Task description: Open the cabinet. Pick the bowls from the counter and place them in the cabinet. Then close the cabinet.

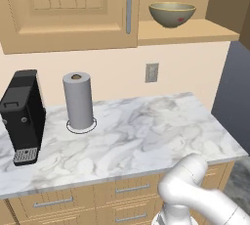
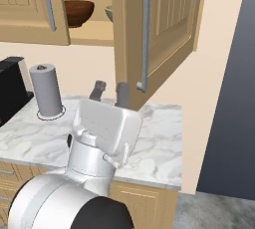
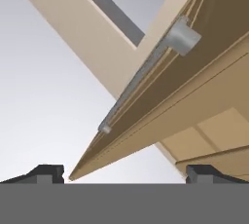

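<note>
Up in the cabinet (image 2: 84, 34), both bowls sit on the wooden shelf: the brown bowl (image 2: 78, 12) to the left, the pale bowl (image 1: 172, 13) right of it, partly hidden in the right base view by the open right door (image 2: 159, 29). Below that door, the hand (image 2: 110, 92) points upward with its fingers spread apart, holding nothing, near the door's bottom edge and grey handle (image 2: 144, 34). Under the cabinet, the counter (image 1: 146, 131) carries a paper towel roll (image 1: 78, 101) and a black coffee machine (image 1: 22, 114).
</note>
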Robot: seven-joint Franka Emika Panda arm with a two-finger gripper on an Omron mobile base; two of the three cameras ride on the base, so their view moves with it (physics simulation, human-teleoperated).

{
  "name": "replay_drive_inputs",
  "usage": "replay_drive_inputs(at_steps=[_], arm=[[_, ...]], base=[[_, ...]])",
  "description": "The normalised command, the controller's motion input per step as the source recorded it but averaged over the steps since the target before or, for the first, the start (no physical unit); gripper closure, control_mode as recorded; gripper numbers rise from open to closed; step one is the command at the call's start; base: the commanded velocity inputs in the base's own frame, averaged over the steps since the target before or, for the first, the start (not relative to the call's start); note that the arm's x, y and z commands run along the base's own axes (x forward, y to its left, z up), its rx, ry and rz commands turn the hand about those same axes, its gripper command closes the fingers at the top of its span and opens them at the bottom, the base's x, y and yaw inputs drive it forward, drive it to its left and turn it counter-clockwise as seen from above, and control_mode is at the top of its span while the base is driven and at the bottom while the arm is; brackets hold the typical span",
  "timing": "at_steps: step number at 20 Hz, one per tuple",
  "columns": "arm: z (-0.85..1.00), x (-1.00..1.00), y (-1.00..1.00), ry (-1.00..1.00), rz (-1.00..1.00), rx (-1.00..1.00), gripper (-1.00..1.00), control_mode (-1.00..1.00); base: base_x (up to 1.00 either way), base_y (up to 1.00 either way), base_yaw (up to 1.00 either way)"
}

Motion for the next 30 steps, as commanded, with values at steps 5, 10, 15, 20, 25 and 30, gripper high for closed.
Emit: replay_drive_inputs(at_steps=[5,10,15,20,25,30], arm=[[-0.26,-1.0,-0.63,0.04,0.01,0.0,-1.0,-1.0],[-0.05,-1.0,-0.69,0.07,0.02,0.0,-1.0,-1.0],[0.0,-0.86,-0.74,0.2,0.02,0.0,-1.0,-1.0],[-0.03,-0.34,-0.63,0.44,0.0,0.0,-1.0,-1.0],[-0.07,0.25,-0.23,0.7,0.07,0.0,-1.0,-1.0],[-0.42,0.33,-0.02,0.64,0.13,-0.04,-1.0,-1.0]], base=[[0.0,0.0,0.0],[0.0,0.0,0.0],[0.0,0.0,0.0],[0.0,0.0,0.0],[0.0,0.0,0.0],[0.0,0.0,0.0]])
